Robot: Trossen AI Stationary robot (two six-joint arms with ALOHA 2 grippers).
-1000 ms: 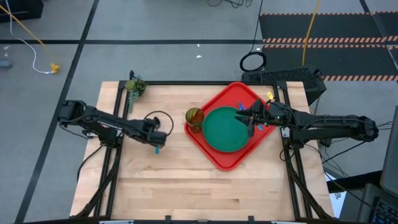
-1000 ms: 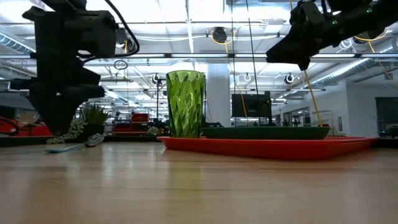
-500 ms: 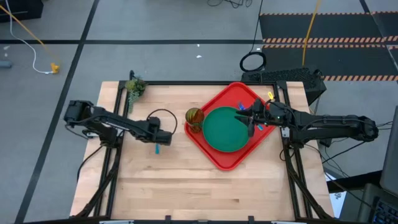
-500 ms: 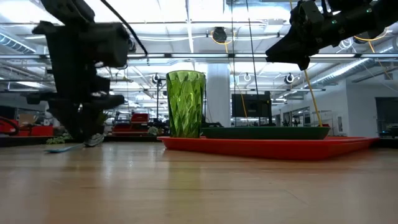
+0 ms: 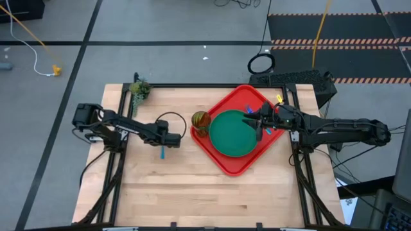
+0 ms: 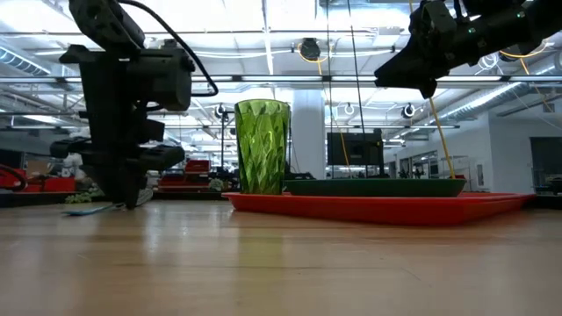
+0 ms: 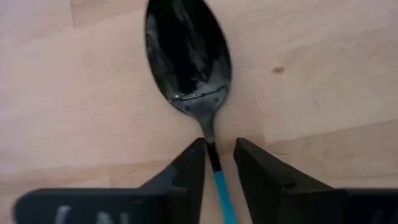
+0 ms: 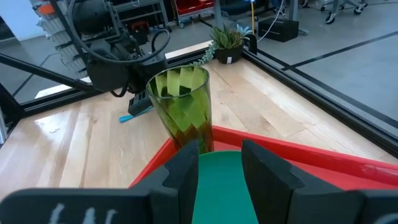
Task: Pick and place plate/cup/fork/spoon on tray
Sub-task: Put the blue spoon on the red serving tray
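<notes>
The spoon (image 7: 186,56) lies flat on the wooden table, dark bowl up, and its light-blue handle shows in the high view (image 5: 162,154). My left gripper (image 7: 217,163) points down over it, open, with one finger on either side of the spoon's neck and its tips at the table (image 6: 127,200). The red tray (image 5: 221,163) holds the dark-green plate (image 5: 234,135) and the fork (image 5: 250,109) at its far corner. The green cup (image 8: 181,109) stands upright in the tray at its left corner. My right gripper (image 8: 221,163) hovers open and empty above the plate.
A small potted plant (image 5: 139,90) stands at the table's far left corner. A black cable loop (image 5: 168,120) hangs off my left arm. Bare wood lies across the table's near half (image 5: 192,192).
My left gripper has moved toward the table's right edge and come down until its tips reach the table over the spoon. The spoon has stayed where it was.
</notes>
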